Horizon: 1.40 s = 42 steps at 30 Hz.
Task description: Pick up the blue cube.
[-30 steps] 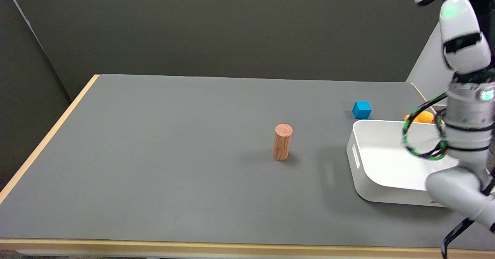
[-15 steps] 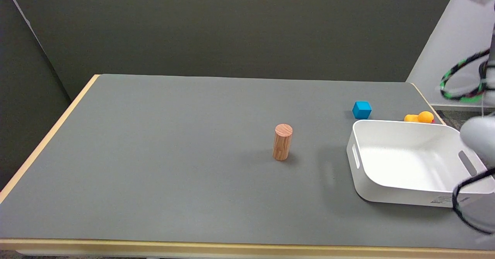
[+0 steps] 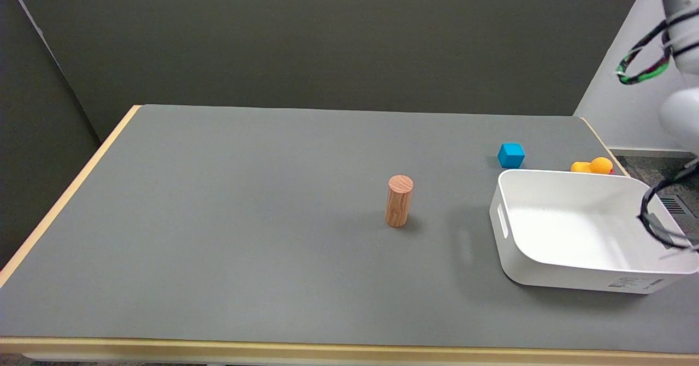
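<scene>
White plastic bin (image 3: 513,257) sits nearest on the grey table (image 3: 218,218), at its right side, with a wooden cylinder (image 3: 399,201) standing upright to its left. Just beyond the bin's far rim rest the blue cube (image 3: 511,155) and an orange toy (image 3: 593,166). Only the right arm (image 3: 680,54) shows at the right edge; its hand is out of frame, so its state cannot be told.

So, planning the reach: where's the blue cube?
In the head view, the small blue cube sits far right on the grey table, just behind the white plastic bin.
</scene>
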Tool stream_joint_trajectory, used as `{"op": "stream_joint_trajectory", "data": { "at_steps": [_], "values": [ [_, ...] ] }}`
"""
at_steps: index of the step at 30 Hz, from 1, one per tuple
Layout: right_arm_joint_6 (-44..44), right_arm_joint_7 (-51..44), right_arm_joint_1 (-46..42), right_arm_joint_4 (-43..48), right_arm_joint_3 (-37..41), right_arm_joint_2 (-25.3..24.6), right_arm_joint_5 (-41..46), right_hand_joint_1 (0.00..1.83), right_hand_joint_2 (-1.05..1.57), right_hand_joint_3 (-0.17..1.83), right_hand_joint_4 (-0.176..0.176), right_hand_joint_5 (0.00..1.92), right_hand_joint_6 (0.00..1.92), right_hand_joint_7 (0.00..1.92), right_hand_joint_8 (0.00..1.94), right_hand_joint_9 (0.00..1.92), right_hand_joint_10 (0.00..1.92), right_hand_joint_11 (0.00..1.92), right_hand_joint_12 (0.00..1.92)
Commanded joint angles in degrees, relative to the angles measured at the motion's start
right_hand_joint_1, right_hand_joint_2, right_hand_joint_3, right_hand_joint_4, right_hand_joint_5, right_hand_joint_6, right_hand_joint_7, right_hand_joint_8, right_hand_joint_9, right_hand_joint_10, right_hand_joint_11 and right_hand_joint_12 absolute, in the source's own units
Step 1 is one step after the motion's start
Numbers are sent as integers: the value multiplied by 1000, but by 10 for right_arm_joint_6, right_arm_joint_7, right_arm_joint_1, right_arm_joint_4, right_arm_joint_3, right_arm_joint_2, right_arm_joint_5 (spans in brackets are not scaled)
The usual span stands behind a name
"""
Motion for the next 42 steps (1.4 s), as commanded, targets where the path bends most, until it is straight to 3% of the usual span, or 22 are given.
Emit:
{"op": "stream_joint_trajectory", "data": {
  "at_steps": [1, 14, 28, 42],
  "values": [
    [-231, -29, 213, -111, -229, 85, -72, 806, 708, 902, 31, 432, 912, 526, 572, 435, 948, 234, 1314],
    [-277, -39, 109, -100, -218, 130, 6, 798, 689, 906, 53, 441, 936, 544, 601, 461, 993, 267, 1365],
    [-283, -73, -12, -78, -185, 142, 120, 745, 671, 900, 53, 438, 912, 549, 608, 467, 1014, 294, 1418],
    [-287, -86, -26, -74, -226, 137, 121, 750, 632, 927, 47, 410, 801, 486, 534, 438, 977, 254, 1408]
  ]
}}
